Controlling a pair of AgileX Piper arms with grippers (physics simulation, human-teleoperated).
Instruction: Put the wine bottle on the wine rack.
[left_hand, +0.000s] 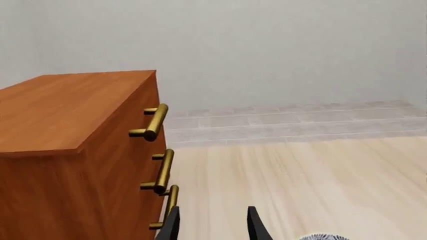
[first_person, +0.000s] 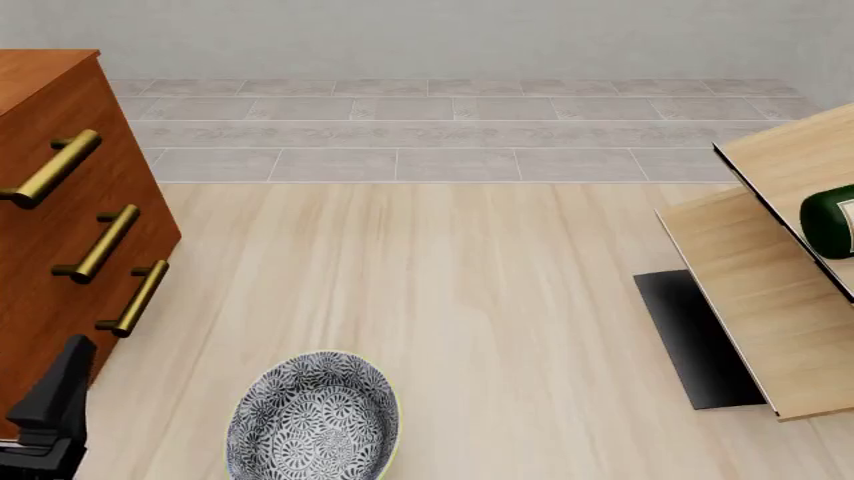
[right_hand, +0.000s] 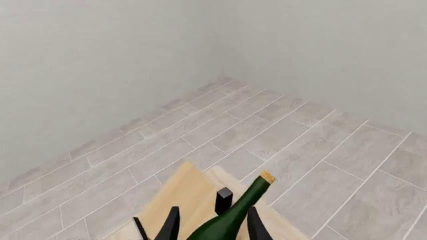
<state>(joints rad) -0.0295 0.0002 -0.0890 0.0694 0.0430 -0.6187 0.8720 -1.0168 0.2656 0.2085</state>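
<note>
A: What are the jaws doing?

B: The right gripper (right_hand: 208, 222) has its black fingers on either side of the dark green glass wine bottle (right_hand: 230, 215), whose tan cork end points away from the wrist; I cannot tell whether they press on the glass. The left gripper (left_hand: 212, 225) stands parted with nothing between its fingers.

A: Where is the bottle against the rack?

B: It lies on the pale-wood slanted boards of the wine rack (first_person: 761, 290), near the upper board's black edge, label end showing.

A: Room to move?

B: Left of the rack's flat black base, bare light wood table (first_person: 481, 290) runs to the patterned grey bowl (first_person: 316, 420) and the reddish-brown drawer cabinet with brass handles (first_person: 67, 200), both well apart from the rack.
</note>
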